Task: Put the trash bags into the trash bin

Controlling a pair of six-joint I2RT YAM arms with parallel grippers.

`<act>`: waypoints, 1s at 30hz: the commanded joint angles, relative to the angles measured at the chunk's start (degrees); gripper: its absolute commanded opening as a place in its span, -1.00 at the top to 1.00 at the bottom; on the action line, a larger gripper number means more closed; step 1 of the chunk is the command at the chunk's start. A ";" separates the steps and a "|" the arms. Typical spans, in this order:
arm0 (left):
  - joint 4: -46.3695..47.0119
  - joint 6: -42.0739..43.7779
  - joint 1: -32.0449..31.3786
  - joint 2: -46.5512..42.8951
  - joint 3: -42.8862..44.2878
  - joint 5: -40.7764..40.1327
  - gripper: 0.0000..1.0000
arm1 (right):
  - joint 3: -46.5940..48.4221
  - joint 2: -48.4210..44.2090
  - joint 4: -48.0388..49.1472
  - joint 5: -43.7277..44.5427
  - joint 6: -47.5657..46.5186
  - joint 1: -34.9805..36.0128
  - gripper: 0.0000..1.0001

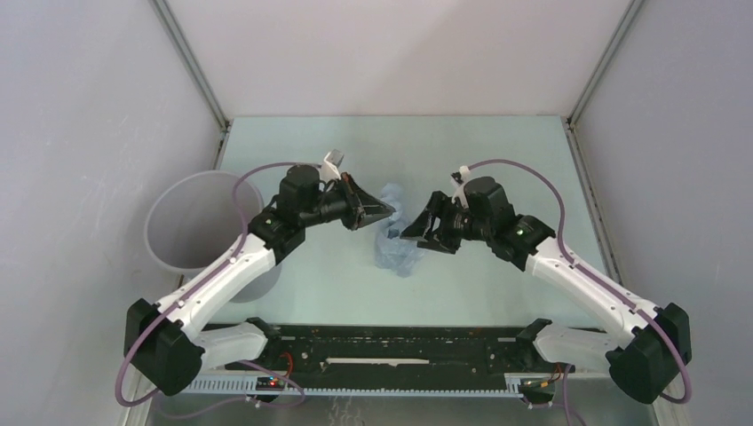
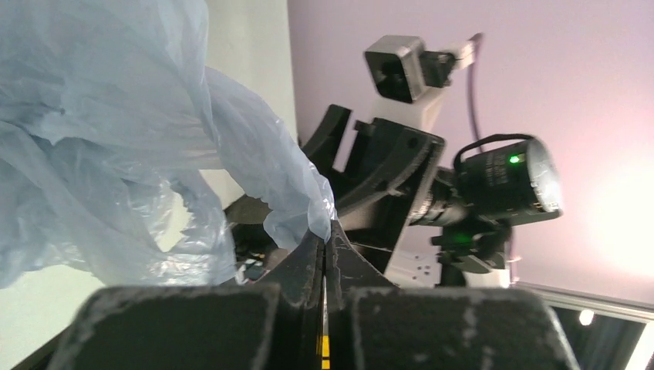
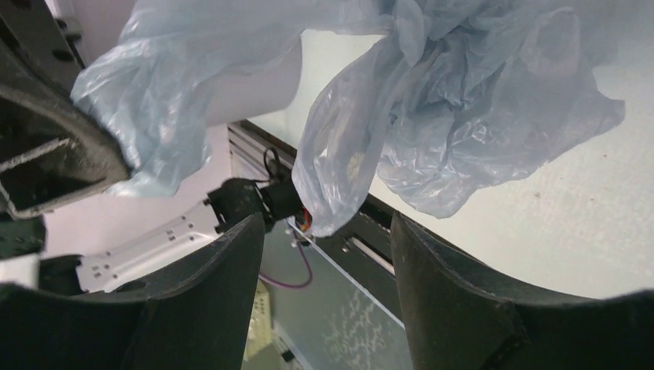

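Note:
The pale blue, wrinkly trash bag [image 1: 397, 253] hangs between my two grippers near the middle of the table. My left gripper [image 1: 388, 211] is shut on a fold of its film, pinched right at the tips [image 2: 328, 231], and the rest of the bag [image 2: 116, 139] billows to the left in that view. My right gripper [image 1: 408, 232] faces it from the right, open; a loose flap of the bag [image 3: 339, 154] dangles just in front of the gap [image 3: 328, 231], touching neither finger. The grey round trash bin [image 1: 191, 222] stands at the left of the table, beside the left arm.
The black rail [image 1: 391, 346] with the arm bases runs along the near edge. Grey enclosure walls rise on the left, right and back. The left arm's forearm [image 1: 222, 275] passes over the bin's near rim. The right wrist's camera and body [image 2: 493, 185] sit close opposite the left gripper.

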 commanded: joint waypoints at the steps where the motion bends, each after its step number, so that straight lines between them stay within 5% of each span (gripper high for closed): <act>1: 11.29 -10.12 -0.06 -1.93 -2.42 0.49 0.99 | -3.78 -0.07 12.25 2.46 11.31 0.47 -0.40; 10: 12.50 -11.68 -0.40 -2.43 -2.83 -1.51 1.00 | -8.45 1.33 16.86 1.01 15.72 0.94 -0.36; 17: 13.20 -11.89 -0.85 -1.95 -2.52 -2.22 1.00 | -8.47 0.26 14.81 4.07 12.97 -0.66 -0.14; 23: 13.20 -11.71 -1.14 -2.50 -3.08 -2.87 1.00 | -8.47 -3.11 9.94 7.38 9.42 -2.40 -0.31; 30: 13.20 -11.88 -1.50 -2.96 -2.98 -3.30 0.99 | -8.47 -1.65 12.36 6.64 10.08 -2.54 -0.22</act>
